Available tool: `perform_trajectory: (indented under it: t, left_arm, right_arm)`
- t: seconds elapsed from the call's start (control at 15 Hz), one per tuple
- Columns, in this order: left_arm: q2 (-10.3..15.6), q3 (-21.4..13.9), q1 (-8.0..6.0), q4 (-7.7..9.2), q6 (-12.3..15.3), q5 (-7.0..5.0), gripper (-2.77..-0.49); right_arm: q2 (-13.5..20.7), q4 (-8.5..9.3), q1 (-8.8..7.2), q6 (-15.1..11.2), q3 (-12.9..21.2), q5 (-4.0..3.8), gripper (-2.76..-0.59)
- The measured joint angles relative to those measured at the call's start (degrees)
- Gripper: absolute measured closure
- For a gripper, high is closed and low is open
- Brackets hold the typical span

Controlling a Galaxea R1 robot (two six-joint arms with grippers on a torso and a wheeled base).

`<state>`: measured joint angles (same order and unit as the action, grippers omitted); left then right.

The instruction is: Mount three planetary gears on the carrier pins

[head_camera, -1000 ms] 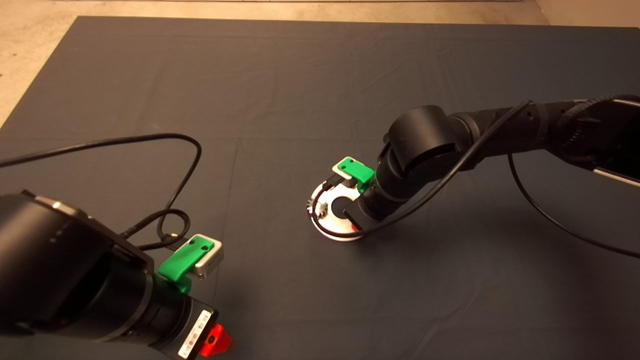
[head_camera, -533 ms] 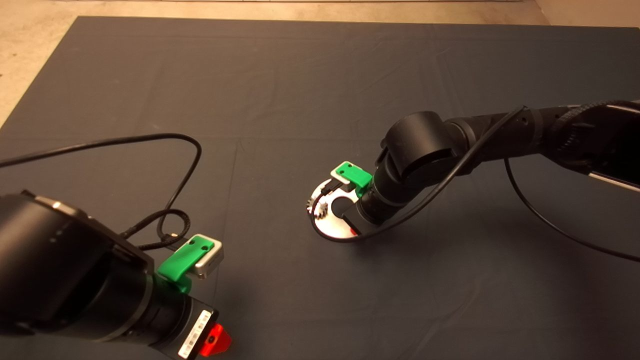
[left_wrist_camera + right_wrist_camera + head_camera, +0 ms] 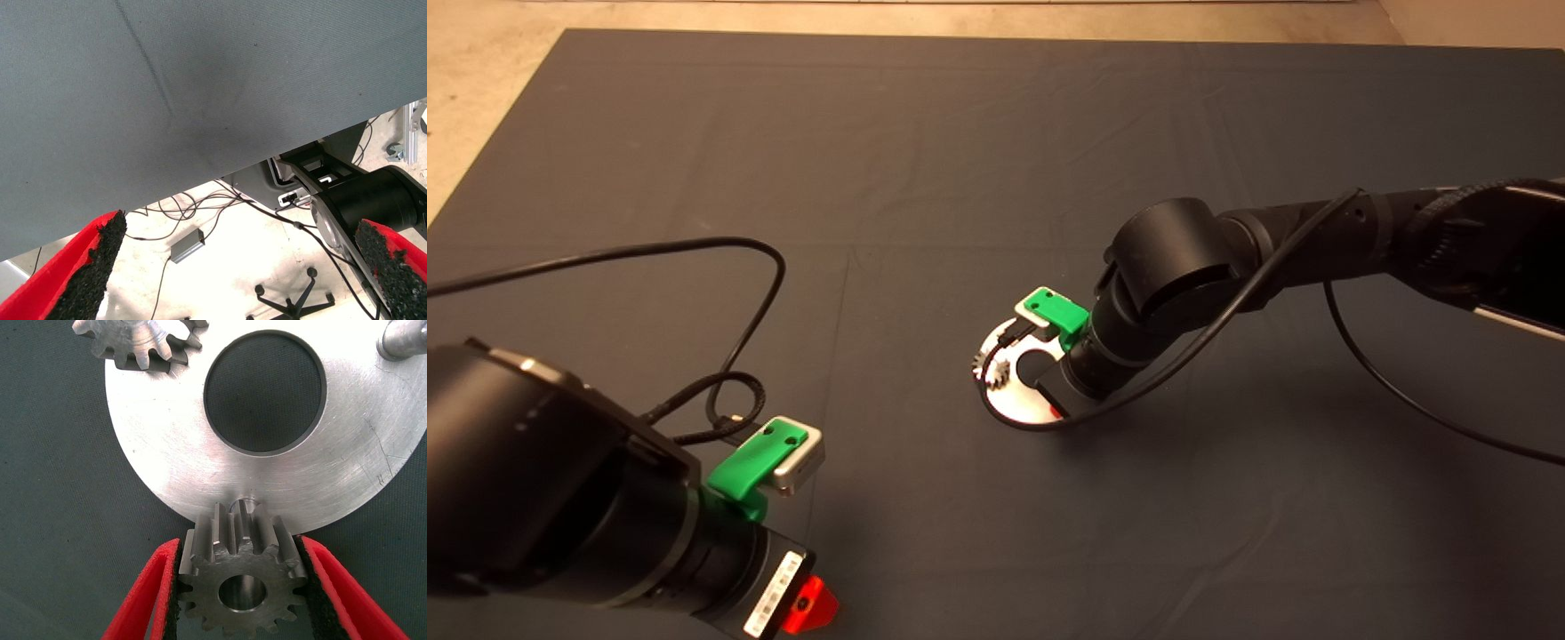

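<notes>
In the right wrist view my right gripper (image 3: pixel 239 547) is shut on a dark-grey planetary gear (image 3: pixel 241 581), with its bore facing the camera. The gear sits at the rim of the shiny carrier disc (image 3: pixel 373 460), against a carrier pin (image 3: pixel 244 508) whose top shows just beyond the teeth. A second gear (image 3: pixel 137 343) sits on the disc's far side, and a bare pin (image 3: pixel 400 339) stands at the other side. The head view shows the disc (image 3: pixel 1016 404) at mid-mat with that gear (image 3: pixel 997 371) on it and the right wrist over it. My left gripper (image 3: pixel 240 273) is open and empty at the mat's near left.
A black cable (image 3: pixel 720 249) loops across the mat's left half. The right arm's cable (image 3: pixel 1396 391) hangs over the right side. Beyond the mat edge the left wrist view shows floor with cables, a small grey box (image 3: pixel 187 245) and a chair base (image 3: pixel 290 303).
The right arm shifted only very slightly over the disc, then held still. The left arm has not moved.
</notes>
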<state>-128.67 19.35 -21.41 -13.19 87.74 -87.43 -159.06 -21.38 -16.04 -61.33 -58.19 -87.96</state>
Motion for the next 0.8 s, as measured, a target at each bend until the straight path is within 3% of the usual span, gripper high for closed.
perform_trajectory:
  t: [0.8]
  left_arm:
    - [0.00, 0.00, 0.32, 0.02, 0.02, 0.00, -2.48]
  right_arm:
    - [0.00, -0.44, -0.02, 0.00, 0.00, 0.00, -1.06]
